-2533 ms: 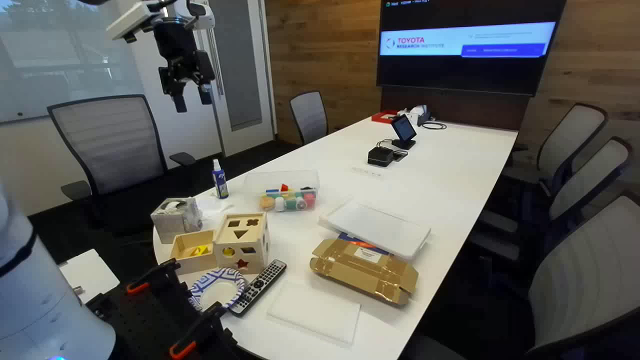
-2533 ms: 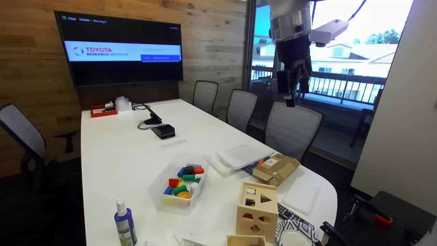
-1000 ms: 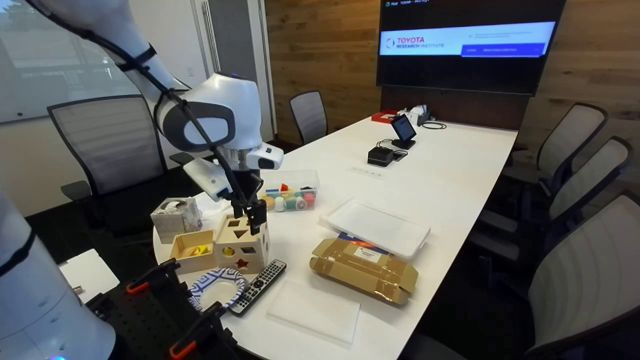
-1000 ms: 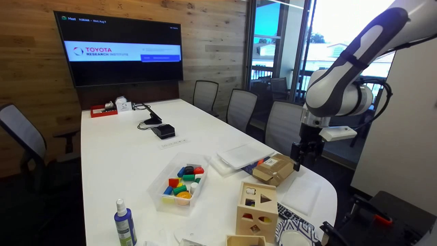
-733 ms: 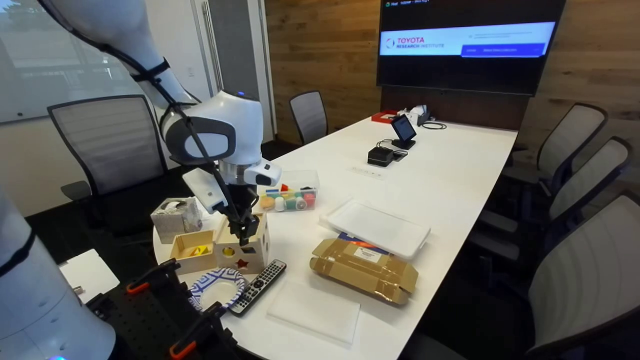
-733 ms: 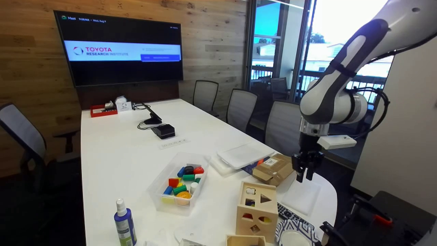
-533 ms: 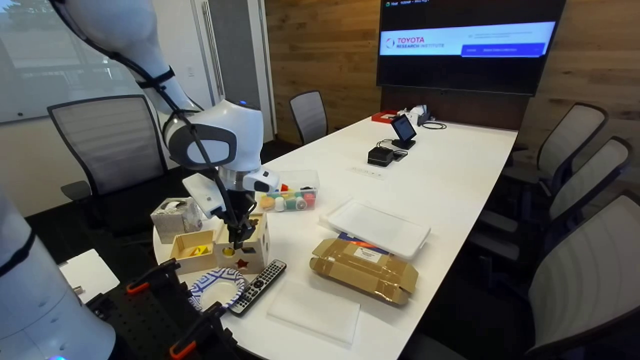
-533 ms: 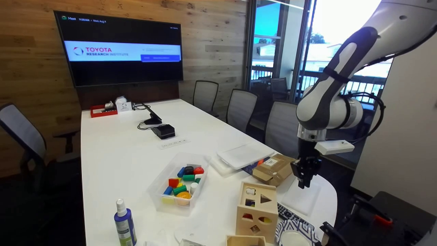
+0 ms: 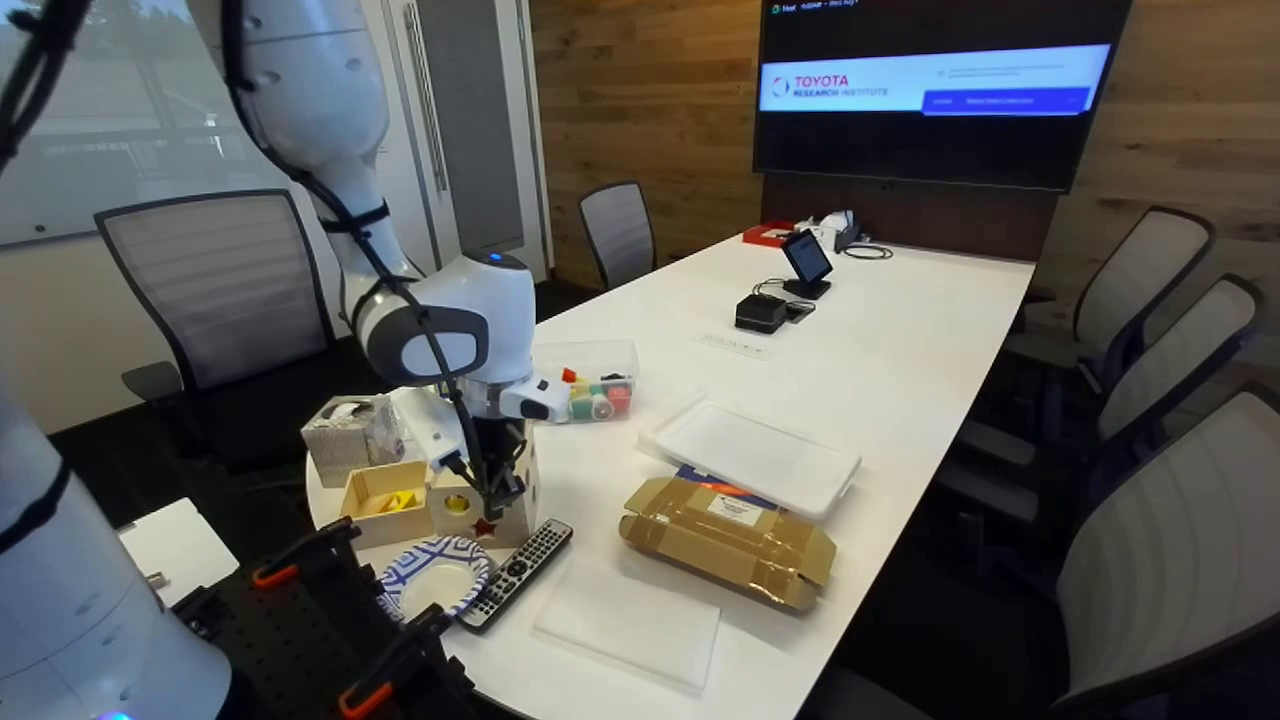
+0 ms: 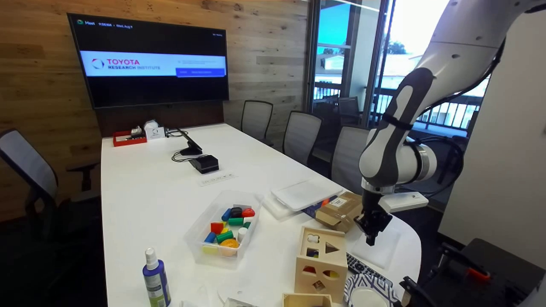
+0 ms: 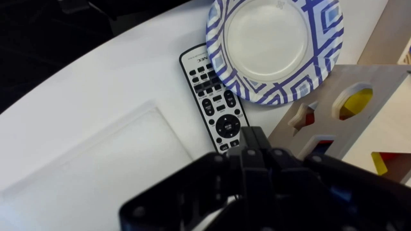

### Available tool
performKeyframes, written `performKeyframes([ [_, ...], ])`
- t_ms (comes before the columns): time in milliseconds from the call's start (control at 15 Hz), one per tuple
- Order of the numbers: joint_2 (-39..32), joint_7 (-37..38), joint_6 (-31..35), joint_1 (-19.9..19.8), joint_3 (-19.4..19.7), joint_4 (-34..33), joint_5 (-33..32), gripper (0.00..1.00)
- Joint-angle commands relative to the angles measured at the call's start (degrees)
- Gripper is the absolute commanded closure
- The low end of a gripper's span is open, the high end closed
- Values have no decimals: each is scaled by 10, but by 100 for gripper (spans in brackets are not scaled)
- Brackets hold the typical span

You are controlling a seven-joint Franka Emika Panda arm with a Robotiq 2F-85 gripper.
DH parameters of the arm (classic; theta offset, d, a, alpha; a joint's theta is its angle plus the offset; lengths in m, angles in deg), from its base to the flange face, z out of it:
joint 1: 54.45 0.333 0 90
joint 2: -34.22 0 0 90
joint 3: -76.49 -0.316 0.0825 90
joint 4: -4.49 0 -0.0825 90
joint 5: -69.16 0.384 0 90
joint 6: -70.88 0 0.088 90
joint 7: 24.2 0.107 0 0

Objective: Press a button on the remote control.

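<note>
The remote control [image 11: 221,107] lies on the white table, a slim bar with a pale face, black edges and dark buttons in the wrist view. A blue-and-white paper plate [image 11: 268,38] overlaps one end of it. My gripper [image 11: 254,128] is shut with nothing between its fingers, its tips covering the part past the round button pad. In both exterior views the gripper [image 9: 497,508] hangs above the remote control [image 9: 525,565], apart from it. The wooden box hides part of the remote control [image 10: 362,268] in an exterior view, below the gripper [image 10: 370,243].
The wooden shape box [image 10: 322,266] stands close beside the remote control, with an open wooden tray [image 9: 385,515] against it. A flat white lid [image 9: 630,625] and a cardboard box [image 9: 730,540] lie on the other side. A clear bin of blocks [image 10: 200,243] stands farther off.
From high up, the arm has swung over the table and come down toward the remote control. The gripper's fingers have closed together. The remote control and plate have not moved.
</note>
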Motion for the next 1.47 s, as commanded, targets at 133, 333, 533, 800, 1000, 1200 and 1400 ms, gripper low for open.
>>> performKeyframes([
  [133, -112, 5, 56, -59, -57, -59, 0, 100],
  [333, -161, 20, 75, -62, -56, -81, -13, 100],
  [533, -196, 23, 93, -71, -59, -95, -16, 100],
  [800, -221, 29, 110, -68, -55, -110, -24, 100],
  [1000, -232, 42, 119, -63, -54, -118, -31, 100],
  [1200, -238, 51, 121, -63, -54, -120, -35, 100],
  [1400, -245, 52, 123, -66, -56, -121, -34, 100],
])
